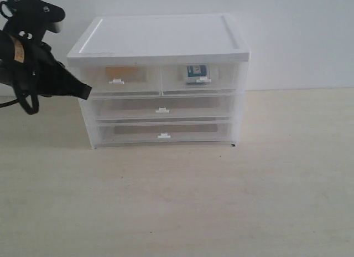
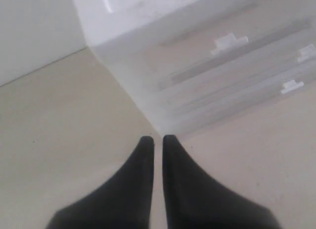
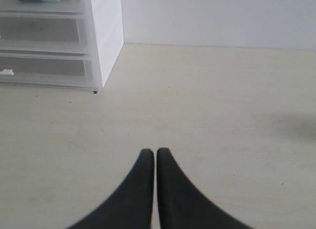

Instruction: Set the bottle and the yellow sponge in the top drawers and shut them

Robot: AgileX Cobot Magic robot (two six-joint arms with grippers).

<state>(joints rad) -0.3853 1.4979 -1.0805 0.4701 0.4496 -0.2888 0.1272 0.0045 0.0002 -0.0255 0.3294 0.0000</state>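
Left end effector (image 2: 158,138) hangs at nine o'clock of the cabinet (image 1: 166,38), near its side wall, tips pinched almost together with nothing between them. Right end effector (image 3: 155,152) has its fingers pressed together too, also empty, out over the bare worktop (image 1: 221,201) and well apart from the cabinet's corner. And look at the top drawers (image 1: 119,86): both sit pushed in flush! Through the clear front of the nine o'clock one the yellow sponge (image 1: 126,74) shows as a blurry patch. In the three o'clock one the bottle (image 1: 196,72) lies on its side, just behind the little white handle (image 1: 203,79).
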